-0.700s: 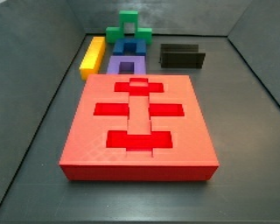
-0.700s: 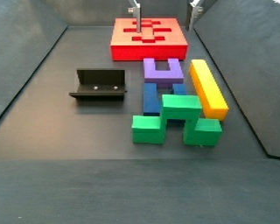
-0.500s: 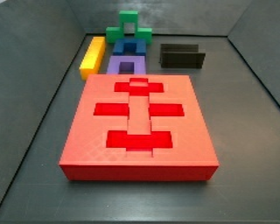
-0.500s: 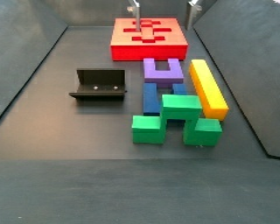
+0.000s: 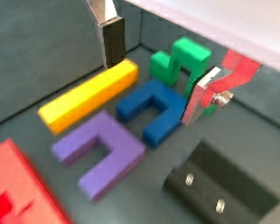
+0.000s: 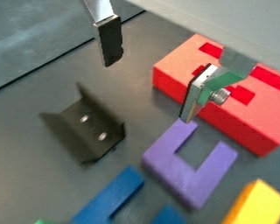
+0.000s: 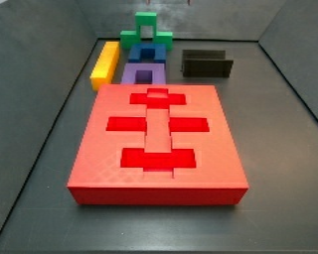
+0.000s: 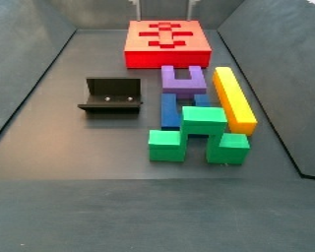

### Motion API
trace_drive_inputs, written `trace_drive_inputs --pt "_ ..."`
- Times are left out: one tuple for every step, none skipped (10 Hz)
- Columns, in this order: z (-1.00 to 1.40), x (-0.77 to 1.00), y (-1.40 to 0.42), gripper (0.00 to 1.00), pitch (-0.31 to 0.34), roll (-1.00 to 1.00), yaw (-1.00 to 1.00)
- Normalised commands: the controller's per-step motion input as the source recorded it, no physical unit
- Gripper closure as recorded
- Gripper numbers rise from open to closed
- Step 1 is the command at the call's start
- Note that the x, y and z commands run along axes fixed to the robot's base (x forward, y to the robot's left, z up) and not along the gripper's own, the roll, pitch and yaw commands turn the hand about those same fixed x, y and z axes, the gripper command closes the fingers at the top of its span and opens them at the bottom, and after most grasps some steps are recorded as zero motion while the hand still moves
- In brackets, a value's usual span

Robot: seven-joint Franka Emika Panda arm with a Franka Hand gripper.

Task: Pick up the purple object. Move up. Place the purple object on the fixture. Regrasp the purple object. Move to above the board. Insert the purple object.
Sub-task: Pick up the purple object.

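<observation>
The gripper hangs in the air above the pieces, its two fingers wide apart with nothing between them. I see it in both wrist views; in the side views only its fingertips show at the top edge. One finger shows its dark pad, the opposite finger shows its silver plate.

Below the gripper, the purple object lies flat on the dark floor, well under the open fingers and not touched by them. In a side view the purple object lies between the board and a blue block, with its open side turned toward the board. A yellow bar lies just beside it, and green blocks are beyond the blue block. The fixture stands apart on the floor, on the other side of the purple object from the yellow bar. The recesses of the board hold nothing.
</observation>
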Motion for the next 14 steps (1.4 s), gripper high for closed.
trace_drive_inputs --pt "-0.62 0.02 -0.98 0.0 0.0 0.17 0.0" --pt "-0.72 -0.04 -0.86 0.0 0.0 0.15 0.0" --pt "-0.75 -0.08 -0.82 0.0 0.0 0.13 0.0" --pt "-0.74 -0.17 -0.71 0.0 0.0 0.11 0.0" --pt "-0.53 -0.14 -0.37 0.0 0.0 0.05 0.05" --pt "0.0 0.0 -0.01 0.0 0.014 0.09 0.0" --pt "-0.07 0.07 0.0 0.0 0.0 0.0 0.0" --pt "-0.15 0.04 0.29 0.0 0.0 -0.08 0.0" --pt "-0.37 0.21 0.49 0.0 -0.03 -0.15 0.02" --pt "-0.53 0.37 0.42 0.0 0.0 -0.12 0.04" --pt "-0.61 0.39 0.17 0.0 0.0 -0.07 0.02" --pt "-0.58 0.28 -0.11 0.0 -0.013 0.0 0.0" --pt "-0.49 0.03 -0.25 0.0 0.0 0.0 0.0" --pt "-0.23 -0.34 -0.22 0.0 0.0 0.0 0.0"
